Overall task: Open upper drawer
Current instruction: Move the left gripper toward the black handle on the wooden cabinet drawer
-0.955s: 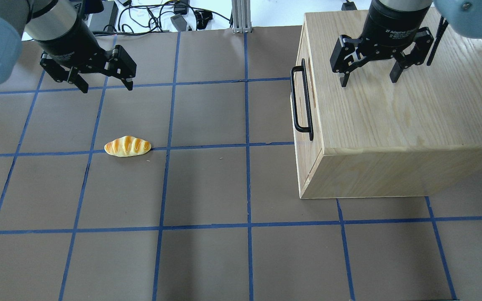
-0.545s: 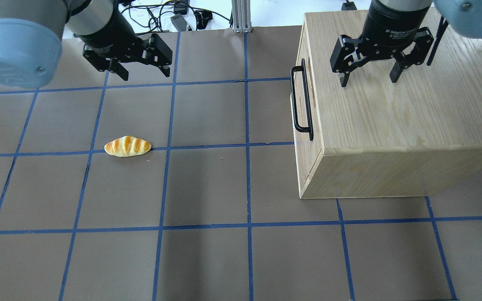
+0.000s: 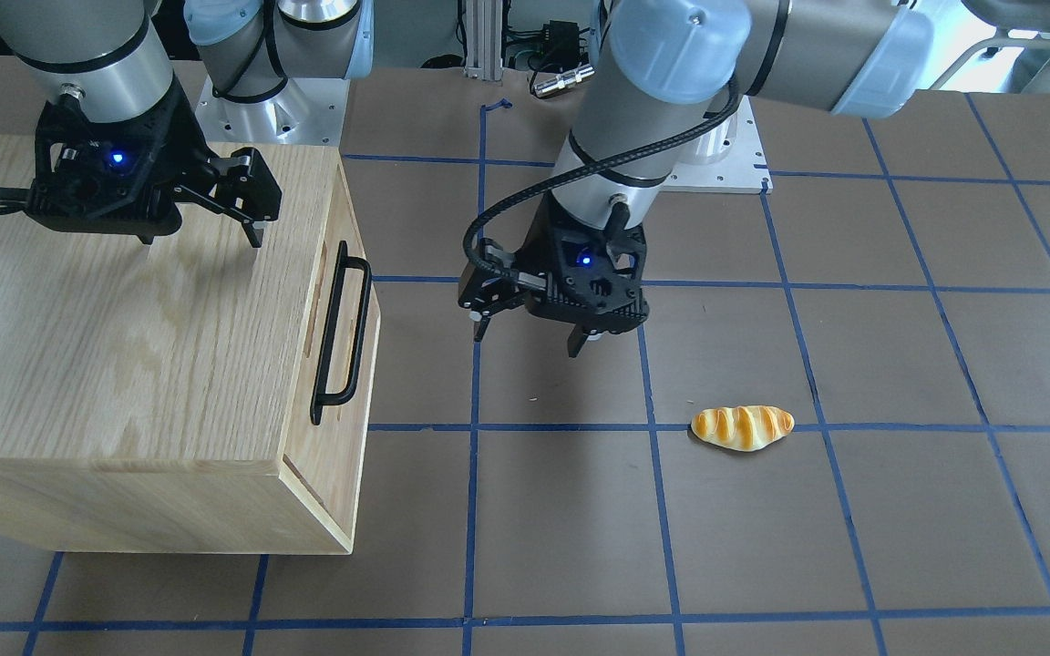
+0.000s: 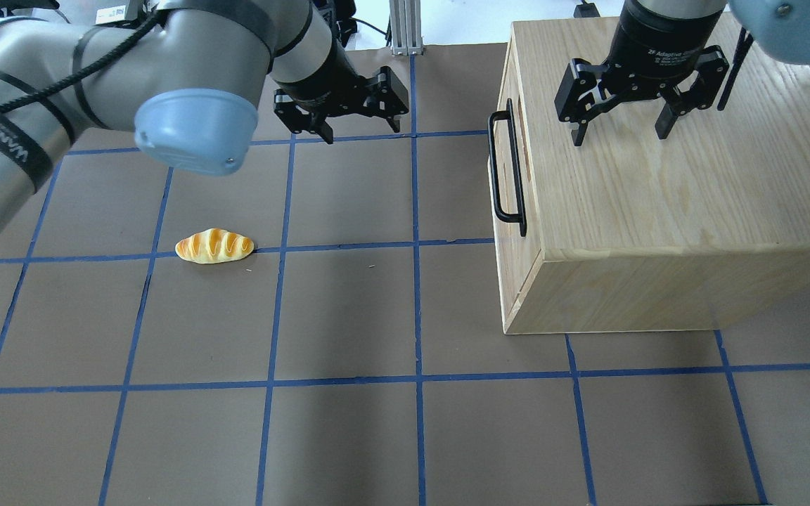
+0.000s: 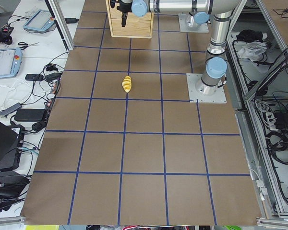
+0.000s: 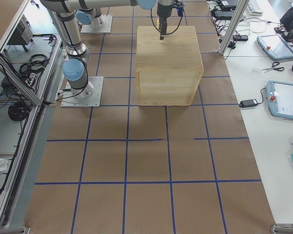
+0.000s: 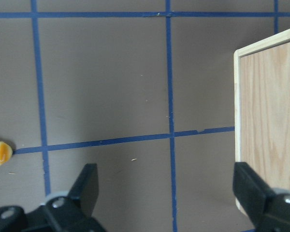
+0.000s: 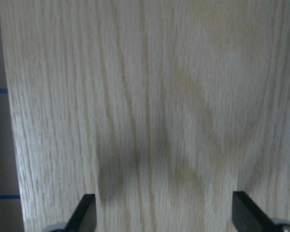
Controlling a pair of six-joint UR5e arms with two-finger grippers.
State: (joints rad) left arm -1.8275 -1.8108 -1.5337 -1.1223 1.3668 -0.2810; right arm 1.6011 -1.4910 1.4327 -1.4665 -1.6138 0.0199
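A brown surface (image 4: 349,316) is filling the scene, and blue tape lines (image 4: 415,316) are dividing it into squares. A white table (image 5: 33,57) is standing beside it, carrying a teach pendant (image 5: 5,62) and scissors (image 5: 25,45). Black cables (image 4: 250,21) are lying beyond the far edge, near an aluminium post (image 4: 402,28). Soft light is making faint shadows.

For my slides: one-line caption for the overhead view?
Open left gripper hovers short of the handle of the upper drawer; open right gripper hovers over the cabinet.
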